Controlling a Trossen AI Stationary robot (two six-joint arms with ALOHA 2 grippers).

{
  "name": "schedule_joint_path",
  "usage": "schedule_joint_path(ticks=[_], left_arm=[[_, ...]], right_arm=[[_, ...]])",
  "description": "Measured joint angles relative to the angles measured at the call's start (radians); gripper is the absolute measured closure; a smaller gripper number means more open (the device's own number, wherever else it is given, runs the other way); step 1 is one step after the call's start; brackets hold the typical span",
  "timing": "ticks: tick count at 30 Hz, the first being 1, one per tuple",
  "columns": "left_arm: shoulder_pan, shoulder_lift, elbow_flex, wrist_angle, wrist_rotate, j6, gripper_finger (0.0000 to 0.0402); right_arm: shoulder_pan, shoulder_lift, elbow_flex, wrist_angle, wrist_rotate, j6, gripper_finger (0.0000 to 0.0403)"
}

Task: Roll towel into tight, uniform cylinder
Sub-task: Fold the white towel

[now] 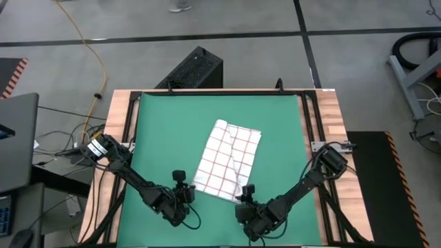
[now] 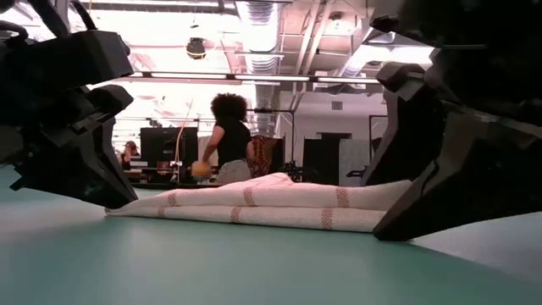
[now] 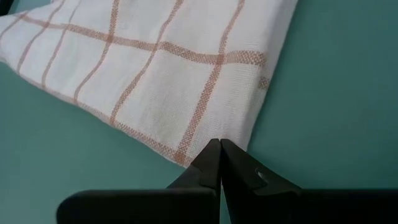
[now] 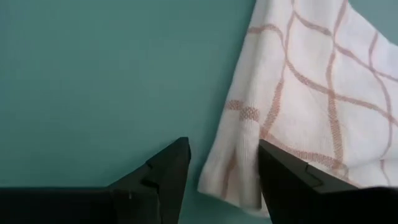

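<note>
Both my arms reach low over the green mat (image 1: pixel 158 131) from the left and right sides of the table, elbows bent outward, wrists angled in toward the towel (image 1: pixel 229 160). The towel, white with a thin red grid, lies flat and folded on the mat's middle, tilted, its near edge closest to me; from table height it shows as a low stack of layers, not rolled. My left gripper (image 3: pixel 220 155) sits at the towel's near left corner, its two dark fingers pressed together tip to tip, the tips just at the cloth's hem; I cannot tell whether any cloth is caught between them. My right gripper (image 4: pixel 224 168) is at the near right corner with its fingers spread, and the corner of the towel lies in the gap between them, against the far finger (image 4: pixel 292 177). In the low view both grippers rest down at the mat on either side of the towel. Beyond the table a person (image 2: pixel 227 140) stands in the room.
</note>
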Motion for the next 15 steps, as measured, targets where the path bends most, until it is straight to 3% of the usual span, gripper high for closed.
schedule_joint_path(ticks=[8, 15], left_arm=[[0.004, 0.0, 0.0, 0.011, 0.017, 0.0, 0.0401], [0.006, 0.0, 0.0, 0.01, 0.017, -0.001, 0.0401]], right_arm=[[0.001, 0.046, 0.003, -0.109, 0.039, 0.183, 0.0222], [-0.002, 0.05, 0.002, -0.143, 0.03, 0.184, 0.0267]])
